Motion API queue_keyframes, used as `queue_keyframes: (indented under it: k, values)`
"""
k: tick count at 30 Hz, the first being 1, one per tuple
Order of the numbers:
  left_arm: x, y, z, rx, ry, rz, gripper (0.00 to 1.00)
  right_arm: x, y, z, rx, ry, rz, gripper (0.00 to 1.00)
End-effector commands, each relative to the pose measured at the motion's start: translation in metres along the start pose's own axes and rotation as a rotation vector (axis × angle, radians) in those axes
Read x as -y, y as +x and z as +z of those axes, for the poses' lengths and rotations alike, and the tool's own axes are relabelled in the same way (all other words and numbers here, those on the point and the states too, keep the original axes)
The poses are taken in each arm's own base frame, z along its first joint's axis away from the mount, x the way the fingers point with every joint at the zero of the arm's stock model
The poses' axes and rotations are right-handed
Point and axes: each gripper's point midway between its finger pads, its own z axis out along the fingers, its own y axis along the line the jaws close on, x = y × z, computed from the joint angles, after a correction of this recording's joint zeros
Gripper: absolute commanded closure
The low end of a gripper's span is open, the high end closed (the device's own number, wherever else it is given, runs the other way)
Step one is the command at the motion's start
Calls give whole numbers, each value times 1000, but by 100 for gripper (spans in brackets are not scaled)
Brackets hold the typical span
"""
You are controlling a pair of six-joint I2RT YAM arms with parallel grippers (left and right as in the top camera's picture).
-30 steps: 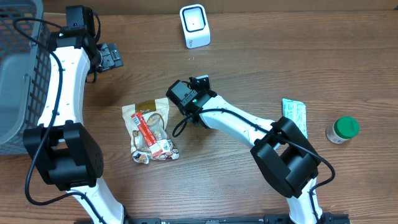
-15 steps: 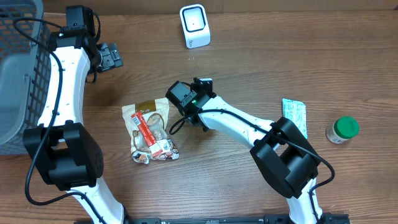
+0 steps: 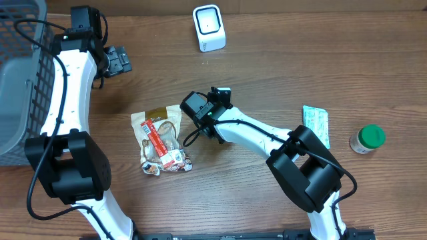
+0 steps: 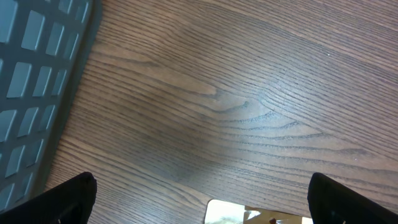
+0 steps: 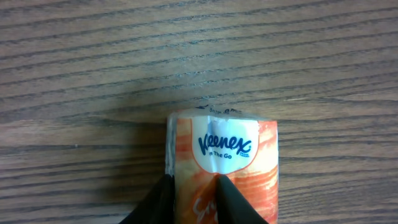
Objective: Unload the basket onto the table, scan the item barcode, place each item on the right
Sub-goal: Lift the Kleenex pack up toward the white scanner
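Because the tissue pack [image 5: 224,155] is the item to be scanned, locate it first: it sits between the fingers [image 5: 155,202] of the right gripper [image 5: 193,180], its printed brand face toward the wrist camera. The two dark pads pinch one side of the soft wrapper rather than its full width. Whether the pack rests on the table [image 5: 74,74] or hangs just above it cannot be told, and from overhead the gripper head hides it. Over the last second the overhead view shows the right wrist turning and the gripper head lowering slightly, near the table centre. The grasp therefore appears to be made, and the carry to the scanner [image 3: 209,27], which stands well apart at the far edge, is judged to be the next step. No barcode shows on the visible face, so the pack will probably need turning before presentation. The left gripper [image 3: 119,61] hovers beside the basket [image 3: 20,80], its fingers spread wide and empty. A snack bag [image 3: 162,140] lies just left of the right wrist. A flat teal packet [image 3: 316,123] and a green-lidded jar [image 3: 367,139] lie at the right.
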Motion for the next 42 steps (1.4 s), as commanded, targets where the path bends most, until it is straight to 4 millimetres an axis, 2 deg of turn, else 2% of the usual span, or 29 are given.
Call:
queue_keyframes:
  k: [1, 3, 4, 8, 11, 13, 21, 24, 31, 33, 39, 42]
  values:
    - [-1, -5, -7, 19, 9, 5, 0, -1, 2, 1, -14, -9, 12, 82]
    - [-1, -5, -7, 19, 9, 5, 0, -2, -1, -2, -11, -9, 9, 94]
    - [-1, -5, -7, 19, 9, 5, 0, -2, -3, -3, -10, -12, 3, 96]
    - [-1, -5, -7, 19, 9, 5, 0, 4, -14, -12, -9, -9, 8, 96]
    - [-1, -5, -7, 19, 9, 5, 0, 11, -33, -31, 3, -26, 35, 96]
    - [-1, -5, -7, 19, 9, 5, 0, 8, -43, -45, 4, -84, -1, 96]
    - [-1, -5, -7, 19, 9, 5, 0, -7, -91, -128, 66, -402, -57, 96]
    - [-1, -5, -7, 19, 9, 5, 0, -12, -106, -152, 106, -481, -96, 96]
    - [-1, -5, -7, 19, 9, 5, 0, -23, -142, -209, 164, -669, -69, 97]
    - [-1, -5, -7, 19, 9, 5, 0, -26, -155, -236, 164, -789, -59, 97]
    - [-1, -5, -7, 19, 9, 5, 0, -2, -202, -282, 236, -928, 36, 97]
    - [-1, -5, -7, 19, 9, 5, 0, 8, -219, -289, 264, -967, 79, 97]
